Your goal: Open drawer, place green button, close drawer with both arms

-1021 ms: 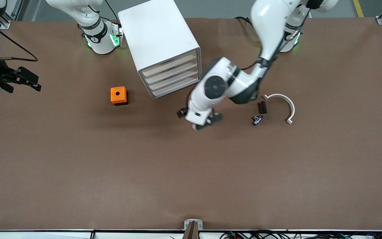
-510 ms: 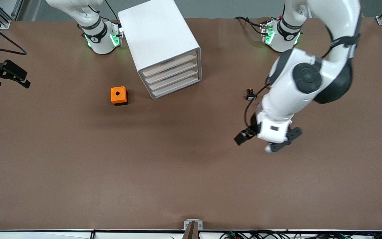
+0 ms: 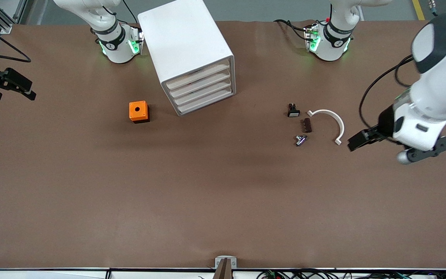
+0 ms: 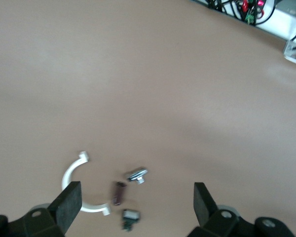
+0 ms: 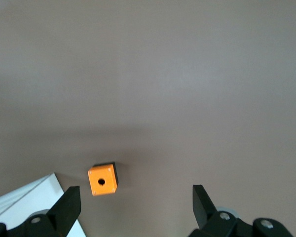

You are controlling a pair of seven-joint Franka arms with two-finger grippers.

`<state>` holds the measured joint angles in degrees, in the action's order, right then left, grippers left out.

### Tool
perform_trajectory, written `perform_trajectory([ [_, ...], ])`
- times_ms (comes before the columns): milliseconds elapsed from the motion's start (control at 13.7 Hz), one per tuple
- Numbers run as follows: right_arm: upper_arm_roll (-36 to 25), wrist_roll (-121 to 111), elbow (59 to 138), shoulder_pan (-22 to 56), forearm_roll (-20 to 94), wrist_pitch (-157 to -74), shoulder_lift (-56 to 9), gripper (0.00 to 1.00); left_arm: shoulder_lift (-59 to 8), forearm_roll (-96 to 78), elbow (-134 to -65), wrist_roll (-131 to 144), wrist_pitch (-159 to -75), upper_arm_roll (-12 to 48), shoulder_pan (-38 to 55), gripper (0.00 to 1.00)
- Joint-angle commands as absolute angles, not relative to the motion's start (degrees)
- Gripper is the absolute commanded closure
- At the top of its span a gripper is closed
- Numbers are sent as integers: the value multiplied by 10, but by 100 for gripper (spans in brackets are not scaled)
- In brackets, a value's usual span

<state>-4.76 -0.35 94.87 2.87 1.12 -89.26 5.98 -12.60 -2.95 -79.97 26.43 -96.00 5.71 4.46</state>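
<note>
The white cabinet (image 3: 186, 42) stands toward the arms' bases, its four pale-fronted drawers all shut; the drawer (image 3: 204, 97) is among the lower ones. The button (image 3: 301, 140) lies on the brown table among small parts, and also shows as a small greyish piece, the button (image 4: 136, 174). My left gripper (image 3: 401, 146) hangs open and holds nothing over the table, toward the left arm's end, beside those parts; in the left wrist view the left gripper (image 4: 136, 205) frames them. My right gripper (image 3: 9, 87) hangs open over the table's right-arm end; nothing is held in the right gripper (image 5: 135, 207).
An orange box with a hole (image 3: 138, 111) sits beside the cabinet toward the right arm's end, also the orange box (image 5: 103, 179). By the button lie a black-and-white part (image 3: 293, 111), a brown block (image 3: 306, 125) and a white curved piece (image 3: 330, 118).
My left arm has swung from in front of the cabinet, over the small parts, out toward its own end of the table. The right gripper rose slightly.
</note>
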Motion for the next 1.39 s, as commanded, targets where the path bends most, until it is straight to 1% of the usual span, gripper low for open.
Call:
perform_trajectory([
  [0,-45,7,931,25,3,-871,54,0,-80,-22,-822,202,-920,64,21,0],
  [146,-45,7,928,23,3,-871,54,0,-54,-22,-837,196,-908,63,17,0],
  [365,-45,7,925,23,4,-871,54,0,-38,-22,-840,134,-906,63,-11,0],
  [510,-45,6,925,26,4,-871,54,0,-26,-21,-845,104,-890,63,-26,0],
  [1021,-44,6,924,28,5,-874,54,0,54,-18,-928,106,-891,69,-30,0],
  [1312,-44,7,924,30,5,-875,53,0,51,-18,-919,105,-889,67,-30,0],
])
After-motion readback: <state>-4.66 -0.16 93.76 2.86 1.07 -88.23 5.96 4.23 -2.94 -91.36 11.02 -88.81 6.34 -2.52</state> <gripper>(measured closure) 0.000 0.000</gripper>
